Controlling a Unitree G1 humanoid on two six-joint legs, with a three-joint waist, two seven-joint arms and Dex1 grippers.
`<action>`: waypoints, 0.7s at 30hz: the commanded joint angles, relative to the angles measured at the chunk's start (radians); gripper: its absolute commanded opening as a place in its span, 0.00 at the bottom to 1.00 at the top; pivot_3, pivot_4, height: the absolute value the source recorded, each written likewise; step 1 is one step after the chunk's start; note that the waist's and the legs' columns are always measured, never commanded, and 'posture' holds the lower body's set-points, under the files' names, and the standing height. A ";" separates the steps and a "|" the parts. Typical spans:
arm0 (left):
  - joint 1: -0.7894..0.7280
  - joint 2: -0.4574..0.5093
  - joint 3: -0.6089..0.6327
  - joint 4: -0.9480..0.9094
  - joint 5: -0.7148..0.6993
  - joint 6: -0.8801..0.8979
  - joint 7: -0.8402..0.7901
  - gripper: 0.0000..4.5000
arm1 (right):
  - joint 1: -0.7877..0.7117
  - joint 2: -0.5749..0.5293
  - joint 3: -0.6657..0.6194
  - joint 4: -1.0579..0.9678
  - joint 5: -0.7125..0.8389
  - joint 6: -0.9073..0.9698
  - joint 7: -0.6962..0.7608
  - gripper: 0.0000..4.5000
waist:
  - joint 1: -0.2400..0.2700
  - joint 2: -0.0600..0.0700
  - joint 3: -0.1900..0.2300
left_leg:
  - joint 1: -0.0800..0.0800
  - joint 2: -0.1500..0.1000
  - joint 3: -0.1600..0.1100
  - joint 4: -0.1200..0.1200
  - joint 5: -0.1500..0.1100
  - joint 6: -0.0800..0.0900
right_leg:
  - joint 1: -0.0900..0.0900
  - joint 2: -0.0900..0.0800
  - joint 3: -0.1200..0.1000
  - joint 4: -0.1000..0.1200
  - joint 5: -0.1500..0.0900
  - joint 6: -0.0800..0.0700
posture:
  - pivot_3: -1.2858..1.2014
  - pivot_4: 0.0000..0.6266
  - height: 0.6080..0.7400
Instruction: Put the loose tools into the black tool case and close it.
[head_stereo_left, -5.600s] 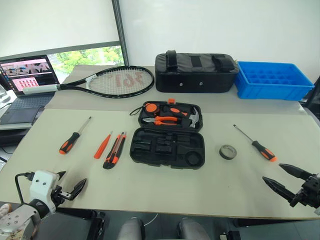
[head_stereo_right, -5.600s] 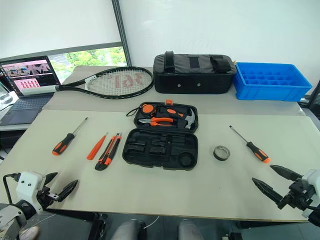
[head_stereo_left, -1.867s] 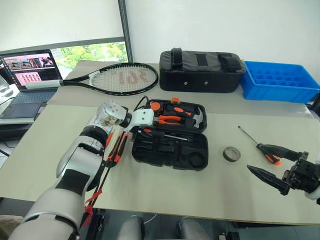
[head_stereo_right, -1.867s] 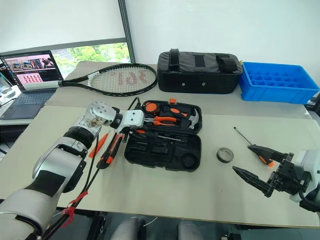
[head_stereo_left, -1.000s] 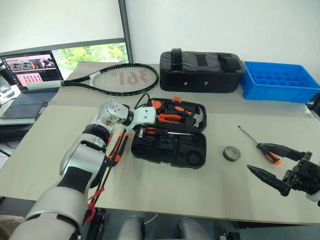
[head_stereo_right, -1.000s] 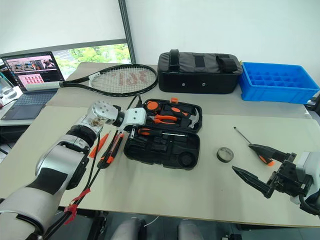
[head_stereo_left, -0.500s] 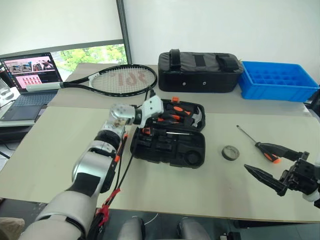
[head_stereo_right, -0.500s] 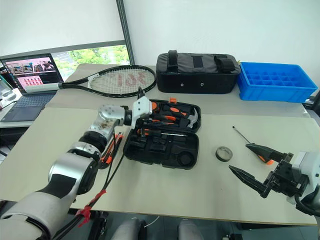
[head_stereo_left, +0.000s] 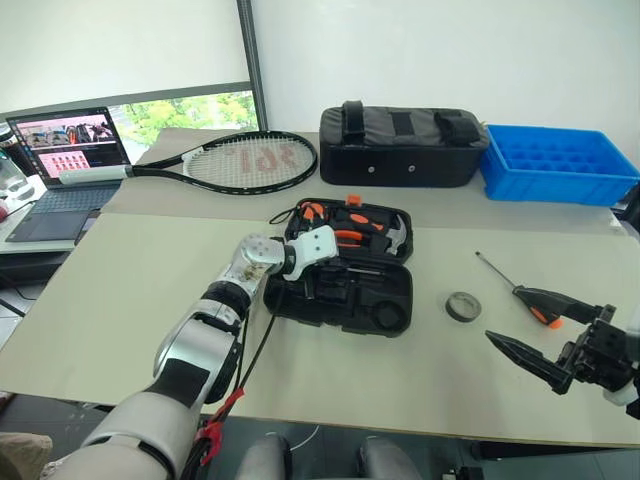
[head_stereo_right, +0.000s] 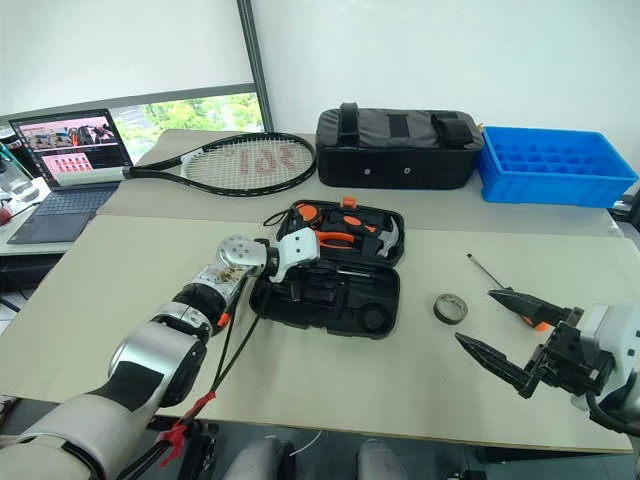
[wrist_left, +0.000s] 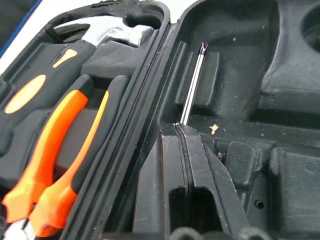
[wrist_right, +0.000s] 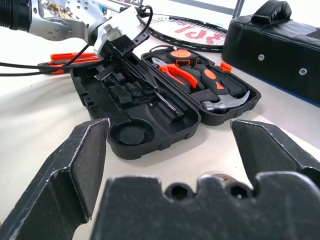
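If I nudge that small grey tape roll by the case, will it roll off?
Probably not: the tape roll lies flat on the table, so a nudge should slide it. It looks small and hollow, likely light. Tipped onto its edge, it could roll.

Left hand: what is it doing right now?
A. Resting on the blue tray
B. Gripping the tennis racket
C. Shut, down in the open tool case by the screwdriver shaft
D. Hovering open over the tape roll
C. The left hand has its fingers pressed together inside the black tool case, with the steel screwdriver shaft lying in a slot just ahead of them.
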 joint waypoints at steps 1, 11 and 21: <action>0.018 0.004 -0.054 0.052 0.075 0.040 0.039 0.00 | 0.015 0.004 -0.016 -0.023 0.006 -0.007 -0.007 1.00 | 0.000 0.000 0.000 | 0.000 0.000 0.000 0.000 0.000 0.000 | 0.001 0.000 0.000 0.000 0.000 0.000 | 0.52 0.24 0.76; -0.009 0.022 0.159 -0.125 -0.209 0.122 -0.191 0.00 | -0.167 -0.086 0.049 0.274 -0.241 0.055 -0.227 1.00 | -0.009 0.000 0.000 | -0.004 -0.001 -0.001 0.001 0.002 0.001 | -0.005 0.000 0.000 0.001 0.000 0.001 | 0.52 0.24 0.76; 0.172 0.291 0.222 -0.898 -0.533 0.734 -0.466 0.50 | -0.495 -0.231 0.283 0.796 -0.388 0.076 -0.136 1.00 | -0.005 0.008 0.000 | -0.005 -0.001 -0.001 -0.001 0.001 0.002 | -0.005 0.001 0.002 -0.001 0.004 -0.005 | 0.52 0.24 0.76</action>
